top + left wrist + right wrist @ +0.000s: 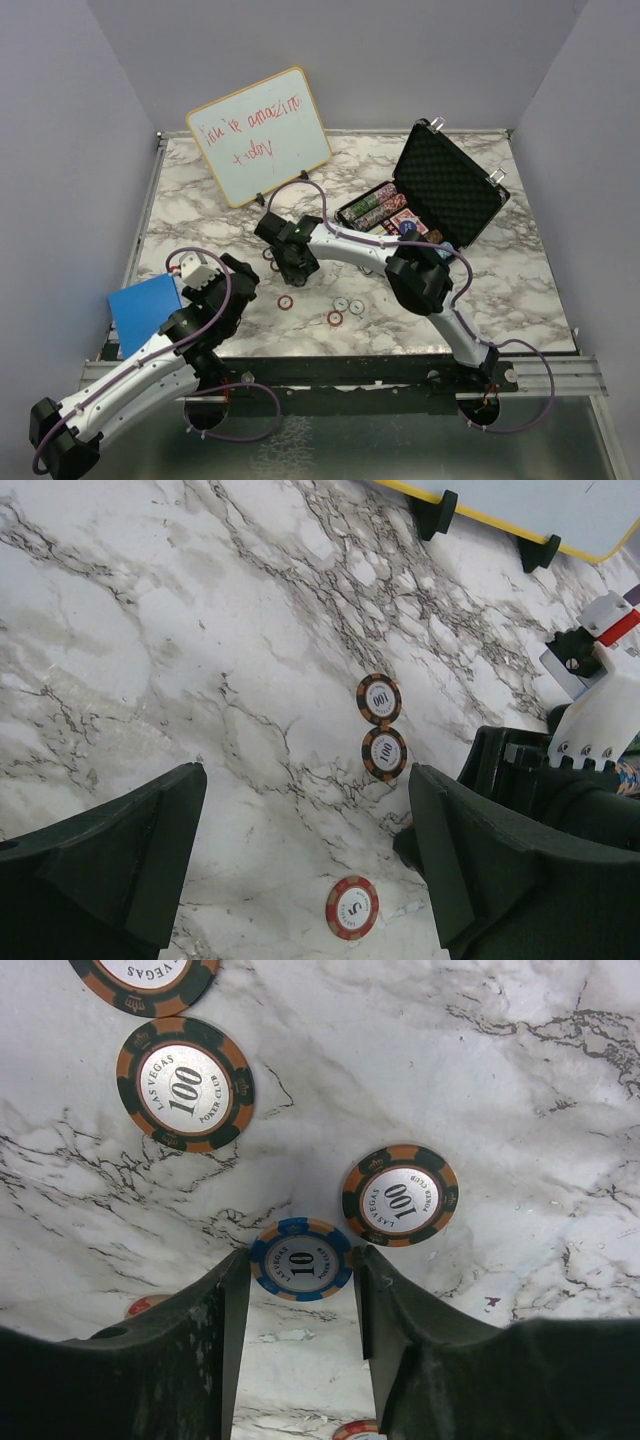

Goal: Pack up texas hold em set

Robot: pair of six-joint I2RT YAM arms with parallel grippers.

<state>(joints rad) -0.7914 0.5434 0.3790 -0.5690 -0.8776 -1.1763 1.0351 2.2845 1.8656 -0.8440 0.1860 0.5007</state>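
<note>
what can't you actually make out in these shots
Right wrist view: whether the right fingers pinch the blue-and-white 10 poker chip; edges sit too close to tell.
Same view: orange-and-black round chip at the top, cut off by the frame edge, value unseen.
Top view: contents of the open black metal-edged briefcase, partly behind the right arm, chip values too small.

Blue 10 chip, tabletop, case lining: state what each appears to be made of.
Blue 10 chip: looks like moulded plastic or clay composite, with a matte striped rim and a glossy printed centre label. Tabletop: smooth, grey-veined white marble pattern, possibly printed rather than stone. Case lining: black foam, judging by its dimpled texture.
</note>
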